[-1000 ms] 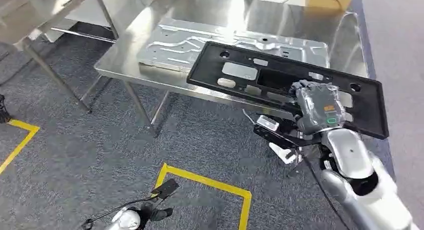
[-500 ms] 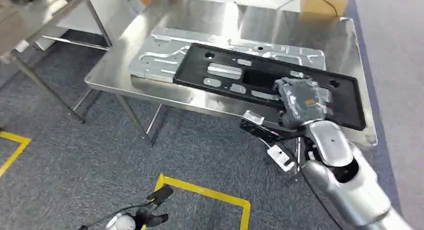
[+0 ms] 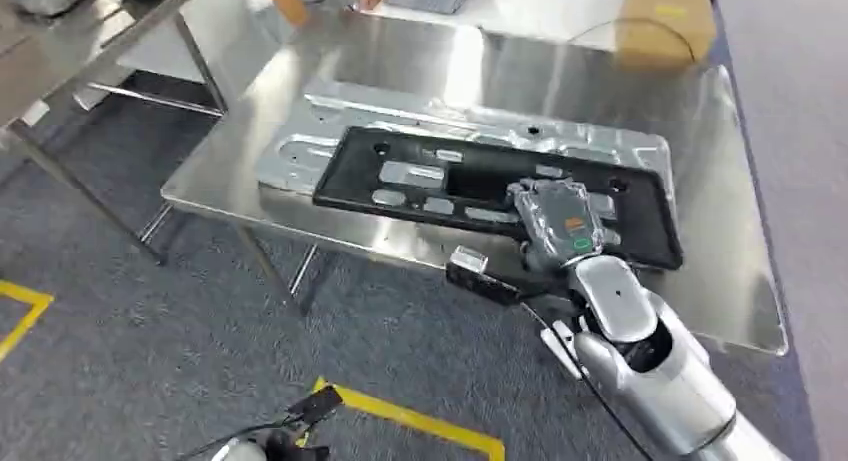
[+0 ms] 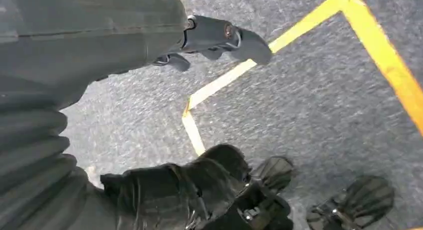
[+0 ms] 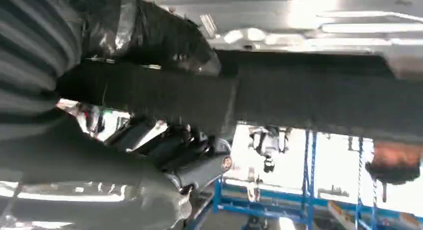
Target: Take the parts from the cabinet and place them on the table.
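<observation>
Holding the long black plastic panel with rectangular cut-outs (image 3: 480,186), your right robot hand (image 3: 556,221) grips it along the near edge, toward its right half. In the right wrist view the dark fingers (image 5: 149,35) wrap over the black edge. The panel lies over the stamped silver sheet-metal plate (image 3: 330,116) that already rests on the shiny stainless-steel table (image 3: 720,261). Whether it is fully seated on the plate or hovering just above, you cannot tell from the head view.

You are in the placing step: the part is at the table, not yet let go. Next, lower it until it settles flat, then spread the fingers and draw the robot hand back toward the table's near edge without dragging the panel. Watch the near edge, which sits close to the table's rim; a pull could slide the panel off.

Your left robot hand (image 4: 219,38) hangs over the grey carpet by the yellow floor tape (image 4: 299,25), holding nothing, fingers loosely apart. A brown cardboard box (image 3: 665,26) stands at the far right corner.
</observation>
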Available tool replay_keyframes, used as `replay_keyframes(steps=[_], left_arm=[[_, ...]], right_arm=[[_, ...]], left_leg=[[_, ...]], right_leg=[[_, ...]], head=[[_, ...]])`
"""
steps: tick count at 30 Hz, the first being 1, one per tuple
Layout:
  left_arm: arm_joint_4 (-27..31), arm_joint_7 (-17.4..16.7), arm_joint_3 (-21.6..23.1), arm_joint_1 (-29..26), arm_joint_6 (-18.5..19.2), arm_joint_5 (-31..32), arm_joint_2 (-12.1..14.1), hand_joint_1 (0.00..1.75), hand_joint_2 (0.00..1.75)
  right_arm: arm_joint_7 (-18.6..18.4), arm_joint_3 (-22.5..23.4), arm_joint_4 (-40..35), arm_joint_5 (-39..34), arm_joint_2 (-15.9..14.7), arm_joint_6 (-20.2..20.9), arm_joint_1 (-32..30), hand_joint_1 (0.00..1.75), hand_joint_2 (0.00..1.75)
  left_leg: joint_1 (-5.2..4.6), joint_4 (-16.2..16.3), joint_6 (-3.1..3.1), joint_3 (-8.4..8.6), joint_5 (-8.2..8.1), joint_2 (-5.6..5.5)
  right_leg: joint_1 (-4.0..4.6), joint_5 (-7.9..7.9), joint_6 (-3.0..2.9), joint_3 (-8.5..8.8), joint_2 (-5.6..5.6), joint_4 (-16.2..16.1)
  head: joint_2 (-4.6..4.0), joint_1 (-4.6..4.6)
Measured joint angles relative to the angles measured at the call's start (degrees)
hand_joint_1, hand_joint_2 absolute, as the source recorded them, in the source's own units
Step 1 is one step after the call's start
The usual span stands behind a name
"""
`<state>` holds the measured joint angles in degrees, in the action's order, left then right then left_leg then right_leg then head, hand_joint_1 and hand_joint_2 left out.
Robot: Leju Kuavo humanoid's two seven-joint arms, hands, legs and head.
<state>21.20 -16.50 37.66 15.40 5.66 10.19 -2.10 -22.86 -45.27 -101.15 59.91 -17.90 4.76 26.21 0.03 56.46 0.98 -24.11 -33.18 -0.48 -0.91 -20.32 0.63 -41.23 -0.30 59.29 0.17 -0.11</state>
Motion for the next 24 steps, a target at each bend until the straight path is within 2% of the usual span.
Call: replay_keyframes(steps=[2, 3, 4, 5, 6, 7, 8, 9, 10, 11, 12, 13, 14, 15, 16, 17, 18, 19, 20, 22, 23, 24], left_arm=[[-0.3, 0.0, 0.0, 0.3, 0.0, 0.0, 0.0, 0.0, 1.75], [-0.5, 0.0, 0.0, 0.7, 0.0, 0.0, 0.0, 0.0, 1.75], [-0.9, 0.0, 0.0, 0.9, 0.0, 0.0, 0.0, 0.0, 1.75], [-1.0, 0.0, 0.0, 0.9, 0.0, 0.0, -0.1, 0.0, 1.75], [-1.1, 0.0, 0.0, 0.8, 0.0, 0.0, -0.1, 0.0, 1.75], [-1.2, 0.0, 0.0, 0.4, 0.0, 0.0, -0.1, 0.0, 1.75], [-1.4, 0.0, 0.0, 0.3, 0.0, 0.0, -0.1, 0.0, 1.75], [-1.5, 0.0, 0.0, 0.2, 0.0, 0.0, -0.1, 0.0, 1.75], [-1.7, 0.0, 0.0, 0.3, 0.0, 0.0, -0.1, 0.0, 1.75], [-1.9, 0.1, 0.0, 0.3, 0.0, 0.1, -0.1, 0.0, 1.75], [-2.2, 0.1, 0.0, 0.2, 0.0, 0.1, -0.1, 0.0, 1.75], [-2.6, 0.1, 0.0, 0.0, 0.0, 0.1, -0.1, 0.0, 1.75], [-2.7, 0.1, 0.0, 0.0, -0.2, 0.1, -0.2, 0.0, 1.75], [-2.7, 0.3, 0.0, 0.1, -0.2, 0.0, -0.4, 0.0, 1.75], [-2.7, 0.4, 0.0, 0.7, -0.3, -0.1, -0.6, 0.0, 1.75], [-2.8, 0.5, 0.0, 1.3, -0.4, -0.1, -0.7, 0.0, 1.75], [-2.8, 0.6, -0.1, 1.6, -0.5, -0.1, -0.7, 0.0, 1.75], [-2.9, 0.7, -0.1, 1.8, -0.5, -0.1, -0.7, 0.0, 1.75], [-3.0, 0.8, -0.1, 1.8, -0.5, -0.1, -0.7, 0.0, 1.75], [-3.3, 1.2, -0.1, 1.7, 0.1, -0.5, -0.7, 0.0, 1.75], [-3.4, 1.4, -0.2, 1.6, 0.5, -0.7, -0.7, 0.0, 1.75], [-3.5, 1.7, -0.2, 1.6, 1.0, -0.9, -0.7, 0.0, 1.75]], right_arm=[[-0.1, -0.2, 0.1, 0.0, 0.6, 0.0, 0.6, 1.75, 1.75], [-0.1, -0.2, 0.3, 0.0, 0.7, 0.0, 0.8, 1.75, 1.75], [-0.1, -0.2, 0.5, 0.0, 0.9, 0.0, 1.0, 1.75, 1.75], [-0.1, -0.2, 0.7, 0.0, 1.2, 0.0, 1.0, 1.75, 1.75], [-0.1, -0.3, 0.8, 0.0, 1.2, 0.0, 0.9, 1.75, 1.75], [-0.1, -0.4, 1.1, 0.0, 1.4, 0.0, 0.8, 1.75, 1.75], [0.0, -0.5, 1.3, 0.0, 1.6, 0.0, 0.8, 1.75, 1.75], [0.0, -0.5, 1.4, 0.0, 1.6, 0.0, 0.8, 1.75, 1.75], [-0.1, -0.6, 1.6, 0.0, 1.7, 0.0, 0.8, 1.75, 1.75], [-0.1, -0.6, 1.8, 0.0, 1.7, 0.0, 0.8, 1.75, 1.75], [-0.1, -0.6, 1.9, 0.0, 1.7, 0.0, 0.7, 1.75, 1.75], [0.0, -0.8, 2.1, 0.0, 1.7, 0.2, 0.7, 1.75, 1.75], [0.0, -0.8, 2.0, 0.0, 1.7, 0.3, 0.8, 1.75, 1.75], [0.0, -0.8, 1.9, -0.1, 1.7, 0.5, 0.7, 1.75, 1.75], [0.0, -0.9, 1.8, -0.1, 1.7, 0.8, 0.8, 1.75, 1.75], [-0.1, -0.9, 1.5, -0.1, 1.6, 1.1, 1.0, 1.75, 1.75], [-0.1, -0.9, 1.4, -0.1, 1.5, 1.3, 1.0, 1.75, 1.75], [-0.2, -0.9, 1.2, -0.1, 1.5, 1.5, 1.1, 1.75, 1.75], [-0.2, -0.9, 1.0, -0.2, 1.5, 1.6, 1.1, 1.75, 1.75], [-0.2, -0.9, 0.9, -0.2, 1.1, 2.0, 0.9, 1.75, 1.75], [-0.3, -0.9, 0.9, -0.3, 0.9, 2.2, 0.8, 1.75, 1.75], [-0.3, -0.9, 0.9, -0.3, 0.9, 2.2, 0.9, 1.75, 1.75]], left_leg=[[0.08, 3.6, -0.5, -1.4, 1.16, 0.21], [0.19, 7.0, -0.84, -3.12, 1.45, 0.2], [0.23, 10.6, -0.93, -5.64, 1.24, 0.18], [0.26, 13.8, -1.03, -8.5, -0.25, 0.19], [0.3, 15.5, -1.19, -10.45, -2.16, 0.19], [0.31, 16.4, -1.17, -12.89, -5.32, 0.19], [0.32, 15.7, -1.08, -14.11, -6.81, 0.19], [0.33, 13.7, -1.01, -14.77, -6.52, 0.19], [0.33, 10.6, -0.82, -14.85, -4.04, 0.19], [0.32, 6.8, -0.55, -14.76, 1.0, 0.19], [0.31, 3.0, -0.14, -14.82, 9.25, 0.19], [-0.25, 3.2, -0.09, -14.95, 9.98, 0.14], [-0.27, 3.4, 0.21, -13.9, 9.4, 0.12], [-0.18, 3.2, 0.52, -13.32, 9.41, 0.06], [-0.22, 3.0, 0.84, -13.01, 8.99, 0.13], [0.0, 2.6, 1.15, -12.2, 8.94, 0.01], [0.01, 2.4, 1.54, -11.62, 8.63, 0.06], [-0.02, 2.1, 1.88, -10.96, 8.15, 0.04], [-0.08, 2.0, 2.21, -10.32, 7.89, 0.13], [-0.26, 1.9, 2.42, -9.05, 7.02, 0.07], [-0.37, 1.9, 2.5, -8.41, 6.48, -0.09], [-0.57, 1.9, 2.57, -7.65, 5.89, -0.27]], right_leg=[[-0.33, -0.81, -0.62, 1.56, 0.09, -0.6], [-0.34, -1.4, -0.94, 2.38, 0.2, -0.8], [-0.35, -2.04, -1.27, 3.07, 0.23, -0.9], [-0.34, -2.75, -1.42, 3.88, 0.33, -0.9], [-0.33, -3.39, -1.42, 4.59, 0.45, -0.9], [-0.31, -4.46, -1.41, 5.93, 0.65, -0.9], [-0.32, -5.35, -1.34, 7.06, 0.79, -0.9], [-0.32, -6.29, -1.22, 8.42, 0.89, -0.9], [-0.3, -7.23, -1.07, 9.74, 0.9, -0.9], [-0.3, -8.19, -0.89, 11.08, 0.88, -0.9], [-0.3, -9.12, -0.61, 11.33, 0.88, -1.2], [-0.1, -9.99, -0.13, 13.09, 1.47, -0.7], [0.02, -10.85, 0.34, 13.46, 1.51, -0.8], [0.13, -10.84, 0.77, 14.49, 1.55, -0.8], [0.06, -10.33, 0.99, 14.22, 1.52, -0.3], [-0.07, -9.87, 1.29, 13.21, 1.43, 1.5], [-0.18, -9.0, 1.45, 11.42, 1.02, 4.5], [-0.13, -8.9, 1.52, 8.84, 0.79, 8.4], [-0.04, -10.17, 1.62, 5.92, 0.77, 12.2], [0.12, -14.78, 1.57, 1.36, 0.78, 16.3], [0.29, -15.76, 1.43, 0.13, 0.77, 16.1], [0.51, -15.23, 1.03, -0.29, 0.77, 14.2]], head=[[0.0, -0.02], [0.0, -0.07], [0.0, -0.29], [0.0, -0.24], [0.0, -0.22], [0.0, -0.26], [0.0, -0.24], [0.0, -0.29], [0.0, -0.24], [0.0, -0.29], [0.0, -0.22], [0.0, -0.13], [0.0, -0.35], [0.0, -0.35], [0.0, -0.29], [0.0, -0.31], [0.0, 0.0], [0.0, 0.06], [0.0, 0.07], [0.0, 0.11], [0.0, 0.13], [0.0, 0.11]])
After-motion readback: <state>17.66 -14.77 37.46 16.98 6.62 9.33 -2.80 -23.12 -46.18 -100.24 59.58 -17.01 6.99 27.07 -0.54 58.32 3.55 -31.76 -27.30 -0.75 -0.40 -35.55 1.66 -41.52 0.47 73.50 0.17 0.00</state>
